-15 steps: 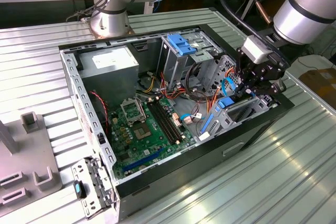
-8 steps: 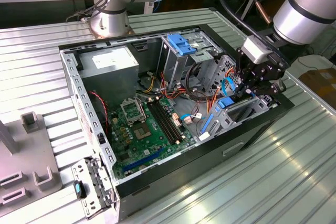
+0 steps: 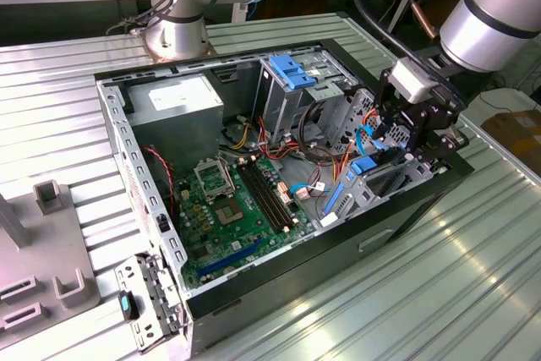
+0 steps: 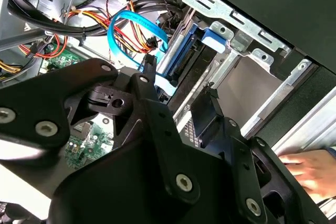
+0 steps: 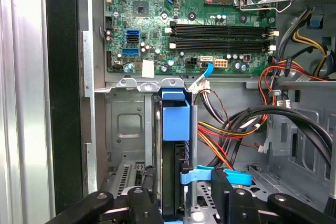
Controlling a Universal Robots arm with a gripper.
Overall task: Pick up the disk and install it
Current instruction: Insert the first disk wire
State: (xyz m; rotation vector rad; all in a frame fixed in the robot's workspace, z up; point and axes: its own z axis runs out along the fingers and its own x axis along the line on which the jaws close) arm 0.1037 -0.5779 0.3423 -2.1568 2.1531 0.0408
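The disk stands on edge in a metal bay at the front of the open computer case, with its bright blue rail facing me. In the second wrist view the disk sits in its slot under the bay's metal lip. My gripper hovers over the disk's near end, open, with one black finger on each side. In the exterior view the gripper hangs over the case's corner on that view's right, just above the disk's blue tab. A thin blue cable loops beside the disk.
The motherboard lies in the case floor, with the grey power supply behind it. A tall drive cage with a blue latch stands at the back. Bundles of wires crowd the bay. A hand rests outside the case.
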